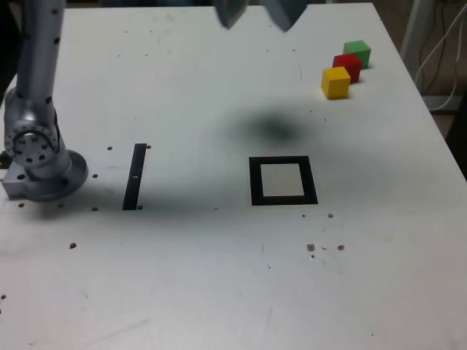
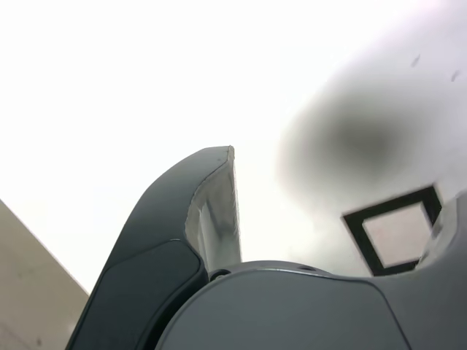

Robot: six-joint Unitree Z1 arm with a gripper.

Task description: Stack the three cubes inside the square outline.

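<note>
Three cubes sit close together in a diagonal row at the far right of the white table in the exterior view: yellow (image 1: 336, 82) nearest, red (image 1: 348, 65) behind it, green (image 1: 357, 52) farthest. The square outline (image 1: 283, 181) is a black frame with a pale centre, lying empty near the table's middle; it also shows in the wrist view (image 2: 398, 233). My gripper (image 1: 257, 16) hangs high above the table at the exterior view's top edge, to the left of the cubes. It is open and holds nothing. One dark finger (image 2: 219, 211) fills much of the wrist view.
A narrow black strip (image 1: 135, 176) lies left of the outline. The arm's silver base (image 1: 40, 157) stands at the exterior view's left edge. The gripper's shadow (image 1: 273, 130) falls just beyond the outline. The table's right edge (image 1: 438, 124) runs close to the cubes.
</note>
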